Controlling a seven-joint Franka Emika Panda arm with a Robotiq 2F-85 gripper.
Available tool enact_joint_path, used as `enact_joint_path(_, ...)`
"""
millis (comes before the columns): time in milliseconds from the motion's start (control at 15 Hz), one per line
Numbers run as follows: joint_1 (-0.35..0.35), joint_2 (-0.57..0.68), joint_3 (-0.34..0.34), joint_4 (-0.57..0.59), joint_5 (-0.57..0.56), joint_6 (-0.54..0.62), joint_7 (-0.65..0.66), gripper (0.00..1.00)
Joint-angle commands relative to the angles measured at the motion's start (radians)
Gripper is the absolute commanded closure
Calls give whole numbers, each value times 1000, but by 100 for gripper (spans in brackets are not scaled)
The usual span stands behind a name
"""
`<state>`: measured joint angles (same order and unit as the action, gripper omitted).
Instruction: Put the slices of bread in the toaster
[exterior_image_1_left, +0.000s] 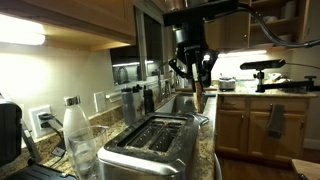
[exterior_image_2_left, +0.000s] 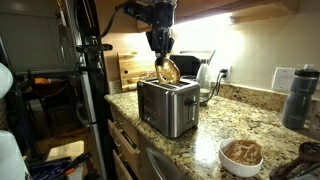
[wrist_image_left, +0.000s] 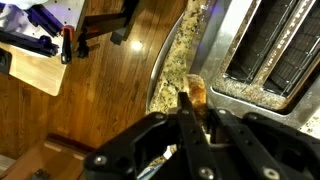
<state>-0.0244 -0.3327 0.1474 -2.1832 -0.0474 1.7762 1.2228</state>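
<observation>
The shiny steel toaster (exterior_image_1_left: 152, 143) stands on the granite counter and shows in both exterior views (exterior_image_2_left: 168, 104), with two dark slots on top. My gripper (exterior_image_2_left: 163, 62) hangs above its far right end, shut on a tan-brown slice of bread (exterior_image_2_left: 170, 71) held on edge just over the toaster top. In an exterior view the slice (exterior_image_1_left: 200, 98) hangs below the fingers (exterior_image_1_left: 193, 72). In the wrist view the fingers (wrist_image_left: 195, 120) pinch the slice (wrist_image_left: 197, 93) beside the toaster (wrist_image_left: 262, 52), over the counter edge. A bowl (exterior_image_2_left: 241, 154) holds more brown bread pieces.
A clear bottle with a white cap (exterior_image_1_left: 78, 140) stands beside the toaster. A dark bottle (exterior_image_2_left: 298, 98), a black appliance (exterior_image_2_left: 209, 72) and a wooden board (exterior_image_2_left: 130, 68) line the back wall. The granite counter edge (wrist_image_left: 170, 70) drops to a wooden floor (wrist_image_left: 100, 95).
</observation>
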Motion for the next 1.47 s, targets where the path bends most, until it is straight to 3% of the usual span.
enact_joint_path(0, 27, -70, 23, -37, 22, -4, 51, 91)
enact_joint_path(333, 48, -86, 47, -59, 42, 30, 92, 91)
enact_joint_path(933, 55, -97, 37, -163, 135, 213, 77, 91)
enact_joint_path(1400, 58, -91, 40, -150, 143, 237, 66, 91)
